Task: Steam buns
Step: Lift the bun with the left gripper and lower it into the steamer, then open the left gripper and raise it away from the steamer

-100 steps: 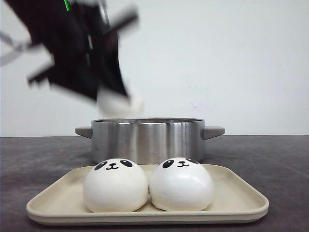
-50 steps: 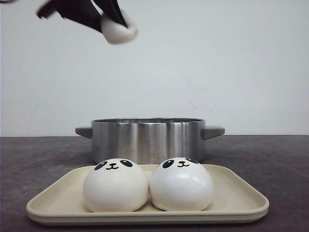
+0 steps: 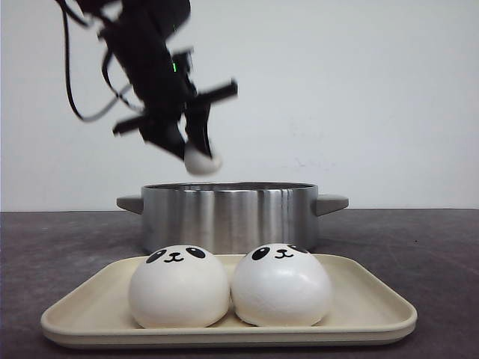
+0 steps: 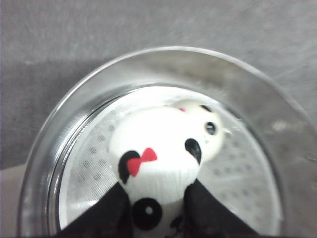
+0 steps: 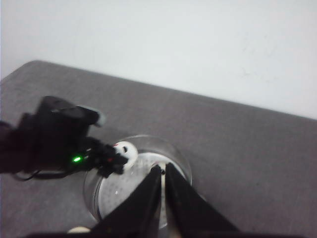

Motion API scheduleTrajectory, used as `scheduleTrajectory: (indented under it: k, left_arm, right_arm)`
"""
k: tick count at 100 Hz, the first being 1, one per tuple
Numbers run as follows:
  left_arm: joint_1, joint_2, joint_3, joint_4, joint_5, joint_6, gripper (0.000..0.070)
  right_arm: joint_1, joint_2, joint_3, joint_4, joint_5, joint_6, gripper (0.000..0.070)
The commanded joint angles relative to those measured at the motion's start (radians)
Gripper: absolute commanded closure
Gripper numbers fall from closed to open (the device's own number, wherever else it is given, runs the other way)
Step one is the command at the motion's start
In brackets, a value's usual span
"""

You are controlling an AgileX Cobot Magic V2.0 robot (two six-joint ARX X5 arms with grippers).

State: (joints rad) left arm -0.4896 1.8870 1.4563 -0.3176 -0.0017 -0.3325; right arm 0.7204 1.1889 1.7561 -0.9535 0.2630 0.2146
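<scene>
Bun (image 4: 156,163) — pinched in left gripper (image 3: 196,153), hanging directly above steamer pot (image 3: 228,213); second bun (image 4: 205,128) already inside; two buns (image 3: 178,288) on tray (image 3: 374,310); right gripper (image 5: 162,186) pressed together, empty.

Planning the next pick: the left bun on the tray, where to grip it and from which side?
Judging by shape, take the left bun from above, fingers closing across its widest part, low on the dome. It sits upright on the tray and presses against the right bun, so put the fingers front and back, not in that seam. Its top is clear.
</scene>
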Motion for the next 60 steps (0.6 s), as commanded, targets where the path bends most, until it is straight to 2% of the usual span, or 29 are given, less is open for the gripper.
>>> scheduleTrajectory:
  k: [1,6,8,19,26,47,60]
  left_arm:
    - [0.001,0.043,0.029,0.020,-0.003,0.000,0.0670]
    - [0.002,0.066,0.029,0.027,-0.002,-0.006,0.0649]
    - [0.002,0.075,0.029,0.027,-0.002,-0.010,0.0620]
    - [0.006,0.112,0.029,0.028,-0.002,-0.029,0.0374]
    - [0.006,0.127,0.029,0.025,0.004,-0.029,0.0259]
    - [0.006,0.129,0.040,0.020,0.030,-0.028,0.0095]
    - [0.006,0.129,0.105,-0.050,0.092,-0.027,0.0054]
  right_arm:
    - [0.016,0.006,0.012,-0.008,-0.001,0.010,0.0695]
    - [0.022,0.006,0.012,-0.021,0.000,0.010,0.0695]
    - [0.024,0.006,0.012,-0.025,0.000,0.010,0.0695]
    - [0.026,0.006,0.012,-0.040,0.000,0.010,0.0695]
    - [0.027,0.006,0.012,-0.043,0.000,0.010,0.0695]
    - [0.029,0.006,0.012,-0.044,0.000,0.010,0.0695]
    - [0.031,0.006,0.011,-0.047,0.000,0.010,0.0695]
